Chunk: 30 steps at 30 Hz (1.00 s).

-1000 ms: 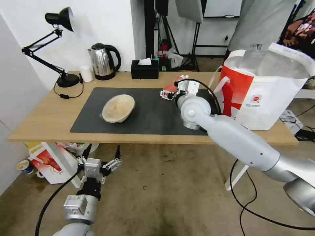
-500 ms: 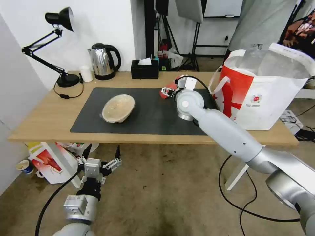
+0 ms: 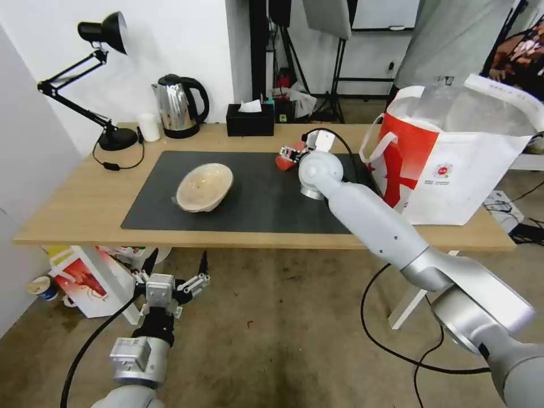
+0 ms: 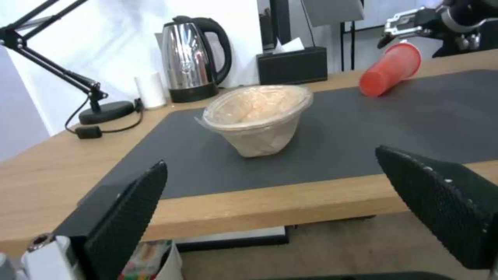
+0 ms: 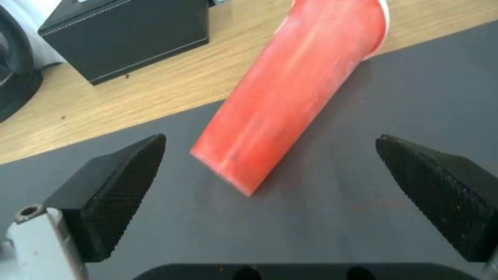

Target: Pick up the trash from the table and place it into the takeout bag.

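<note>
Spanning the middle of the scene, the light-wood worktop [image 3: 68,212] carries a dark grey mat [image 3: 260,198], with a black desk lamp [image 3: 105,39], a steel kettle [image 3: 178,105], a small white cup [image 3: 149,127] and a black tissue box [image 3: 250,119] along its far edge by the white wall. A worn brown floor lies in front.

The red cup [image 5: 290,89] is tall and translucent; it lies tipped on its side at the mat's far edge, white-lidded end over the bare wood, narrow base on the mat. The beige bowl [image 3: 204,186] sits tilted on the mat, well to the left. The takeout bag [image 3: 453,164], white with a red panel, stands open at the worktop's right end.

The right hand [image 5: 270,186] hovers just over the cup's base, its fingers [image 5: 116,190] spread wide, not touching it. The left hand [image 3: 175,272] hangs low before the worktop, fingers apart, holding nothing.
</note>
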Available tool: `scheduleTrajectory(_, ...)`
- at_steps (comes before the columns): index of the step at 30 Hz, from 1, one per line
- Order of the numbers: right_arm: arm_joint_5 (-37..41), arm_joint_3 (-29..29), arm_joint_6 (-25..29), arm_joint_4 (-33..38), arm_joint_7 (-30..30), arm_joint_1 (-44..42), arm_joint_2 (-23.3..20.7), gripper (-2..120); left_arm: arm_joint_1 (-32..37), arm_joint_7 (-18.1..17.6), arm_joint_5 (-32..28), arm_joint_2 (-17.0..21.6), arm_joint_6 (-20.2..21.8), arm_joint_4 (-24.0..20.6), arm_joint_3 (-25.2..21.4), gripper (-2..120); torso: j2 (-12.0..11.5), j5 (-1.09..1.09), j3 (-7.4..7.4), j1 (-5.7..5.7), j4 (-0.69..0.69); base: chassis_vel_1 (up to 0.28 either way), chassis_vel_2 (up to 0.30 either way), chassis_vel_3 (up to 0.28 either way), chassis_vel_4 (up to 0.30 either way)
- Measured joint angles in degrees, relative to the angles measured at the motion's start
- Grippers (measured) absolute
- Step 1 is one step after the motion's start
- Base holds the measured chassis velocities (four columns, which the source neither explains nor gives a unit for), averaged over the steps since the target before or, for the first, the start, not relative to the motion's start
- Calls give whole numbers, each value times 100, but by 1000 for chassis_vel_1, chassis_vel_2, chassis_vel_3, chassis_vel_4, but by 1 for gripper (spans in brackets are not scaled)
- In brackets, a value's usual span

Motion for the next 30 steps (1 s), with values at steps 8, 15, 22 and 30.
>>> scheduleTrajectory(8, -57, 52, 4, -196, -30, 60, 158, 100, 0, 0, 0, 0, 0, 0, 0, 100, 0, -1, 0, 0, 0, 0, 0, 0, 0)
scheduleTrajectory(15, -194, 173, 42, -416, -118, 82, 277, 100, 0, 0, 0, 0, 0, 0, 0, 100, 0, 0, 0, 0, 0, 0, 0, 0, 0)
scheduleTrajectory(22, -371, 326, 90, -735, -274, 123, 453, 100, 0, 0, 0, 0, 0, 0, 0, 100, 0, 0, 0, 0, 1, 0, 0, 0, 0)
scheduleTrajectory(30, -543, 424, 112, -1007, -413, 164, 653, 100, 0, 0, 0, 0, 0, 0, 0, 100, 1, -1, 0, -1, 0, 0, 0, 0, 0)
